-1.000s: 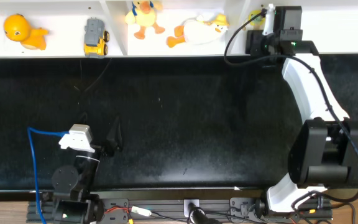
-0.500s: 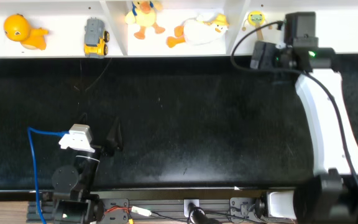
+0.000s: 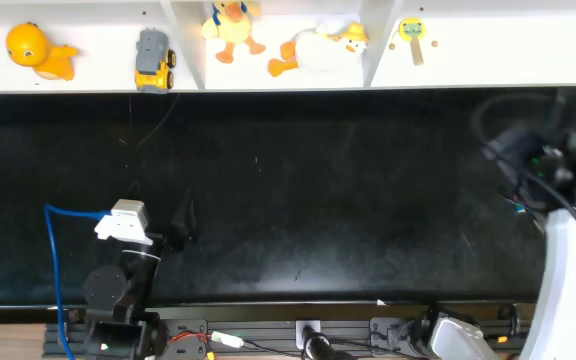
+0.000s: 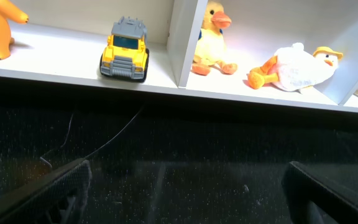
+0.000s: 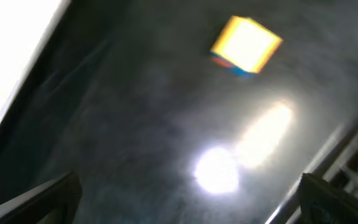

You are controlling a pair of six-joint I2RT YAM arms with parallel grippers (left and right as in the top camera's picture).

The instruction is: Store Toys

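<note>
Five toys sit in the white shelf (image 3: 268, 80) along the table's far edge: an orange duck (image 3: 38, 48), a yellow truck (image 3: 154, 60), a yellow plush duck (image 3: 232, 28), a white plush duck (image 3: 318, 48) lying down, and a small wooden toy (image 3: 411, 35) in the right compartment. In the left wrist view the truck (image 4: 125, 50) and both plush ducks (image 4: 212, 38) stand far ahead. My left gripper (image 3: 183, 222) rests open near the front left. My right gripper (image 5: 188, 205) hangs open over the table's right side, with a yellow block (image 5: 246, 45) on the black mat ahead of it.
A black mat (image 3: 298, 190) covers the table between the shelf and the arm bases. A blue cable (image 3: 56, 250) loops beside the left arm's base. Bright glare (image 5: 219, 171) lies on the mat under the right arm (image 3: 553, 175).
The right arm has drawn back from the shelf's right compartment, leaving the small wooden toy there, and swung to the table's right side. The left arm has not moved.
</note>
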